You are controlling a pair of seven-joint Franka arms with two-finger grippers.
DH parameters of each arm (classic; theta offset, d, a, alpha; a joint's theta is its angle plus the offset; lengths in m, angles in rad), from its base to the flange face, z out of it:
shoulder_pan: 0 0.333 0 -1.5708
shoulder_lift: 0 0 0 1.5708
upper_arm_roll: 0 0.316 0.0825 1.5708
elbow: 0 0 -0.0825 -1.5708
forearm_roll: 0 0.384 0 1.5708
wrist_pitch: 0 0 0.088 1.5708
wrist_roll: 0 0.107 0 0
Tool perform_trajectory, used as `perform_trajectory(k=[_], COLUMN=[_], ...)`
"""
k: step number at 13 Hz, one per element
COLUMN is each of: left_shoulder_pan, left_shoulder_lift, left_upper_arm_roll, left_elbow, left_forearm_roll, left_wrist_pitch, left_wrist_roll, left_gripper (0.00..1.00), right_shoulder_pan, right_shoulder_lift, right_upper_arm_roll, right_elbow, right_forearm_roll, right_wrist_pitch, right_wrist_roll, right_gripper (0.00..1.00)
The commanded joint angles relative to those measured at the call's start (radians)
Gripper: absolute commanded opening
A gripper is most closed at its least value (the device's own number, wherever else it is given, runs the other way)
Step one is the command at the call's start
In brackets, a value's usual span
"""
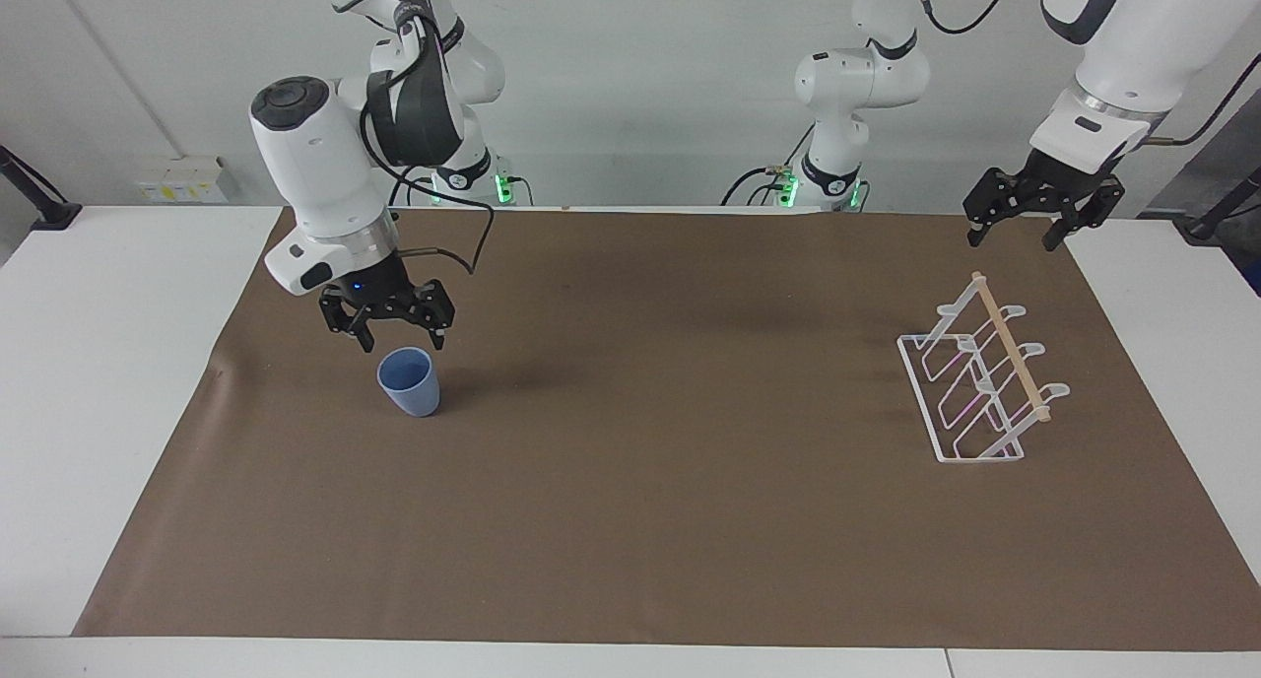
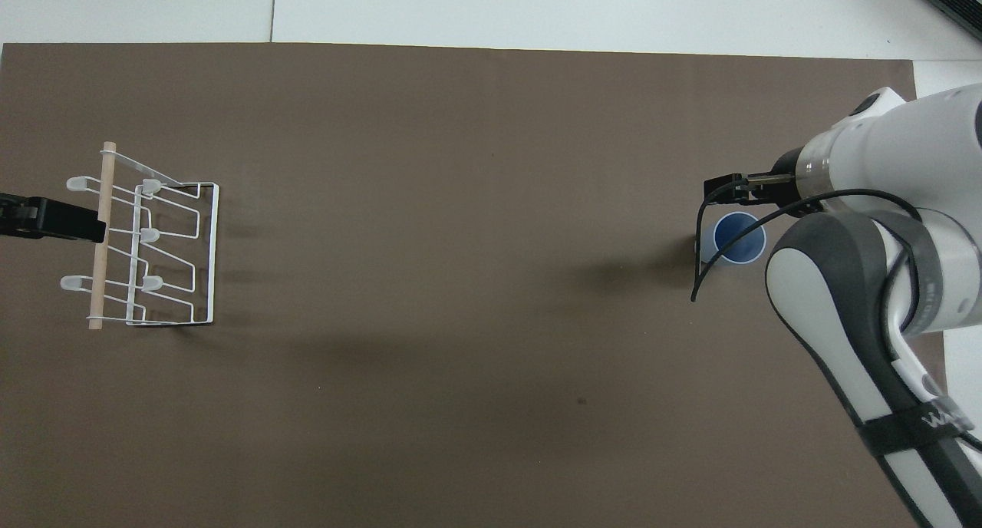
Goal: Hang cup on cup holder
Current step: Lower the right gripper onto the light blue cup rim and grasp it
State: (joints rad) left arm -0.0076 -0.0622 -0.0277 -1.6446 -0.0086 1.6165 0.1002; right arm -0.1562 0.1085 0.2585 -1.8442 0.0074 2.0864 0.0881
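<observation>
- Right gripper point(image 1: 401, 338) hangs above the small light-blue plastic cup point(image 1: 409, 382), its 2 black fingers spread apart, nothing between them, tips well above the rim.
- The cup stands upright, mouth up, on the brown paper sheet point(image 1: 630, 520) toward the right arm's end of the table; from overhead the cup point(image 2: 738, 240) is partly covered by the right arm's wrist and black cable.
- Left gripper point(image 1: 1020, 227) waits in the air over the sheet's end by the cup holder, fingers parted and empty.
- The white wire cup holder with a light wooden rod across its top point(image 1: 980, 382) sits on the sheet toward the left arm's end, well apart from the cup; overhead, the cup holder point(image 2: 146, 240) has bare prongs.
</observation>
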Motion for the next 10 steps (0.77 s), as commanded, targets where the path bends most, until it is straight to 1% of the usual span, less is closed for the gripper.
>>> perform_trajectory(k=[1,2,5,7,10], left_shoulder_pan=[0.001,0.001,0.001,-0.003,-0.009], left_shoulder_lift=[-0.028,-0.028,-0.028,-0.030,-0.030], left_upper_arm_roll=[0.002,0.002,0.002,0.000,-0.001], left_elbow=[-0.034,-0.034,-0.034,-0.034,-0.034], left_forearm_roll=[-0.010,-0.010,-0.010,-0.010,-0.010], left_wrist_pitch=[0.011,0.011,0.008,-0.021,-0.021], left_wrist_roll=[0.003,0.003,0.001,0.000,-0.001], left_gripper=[1.00,1.00,1.00,1.00,1.00], right_shoulder_pan=[-0.017,-0.017,-0.017,-0.014,-0.011], right_shoulder_lift=[0.020,0.037,0.042,0.037,0.034], right_upper_arm_roll=[0.001,0.002,0.001,0.001,0.002], right_elbow=[-0.017,-0.023,-0.059,-0.119,-0.164], right_forearm_roll=[0.022,0.020,0.020,0.020,0.020], right_wrist_pitch=[0.040,0.062,0.098,0.153,0.175], right_wrist_roll=[-0.005,-0.005,-0.005,-0.004,-0.004], right_gripper=[1.00,1.00,1.00,1.00,1.00])
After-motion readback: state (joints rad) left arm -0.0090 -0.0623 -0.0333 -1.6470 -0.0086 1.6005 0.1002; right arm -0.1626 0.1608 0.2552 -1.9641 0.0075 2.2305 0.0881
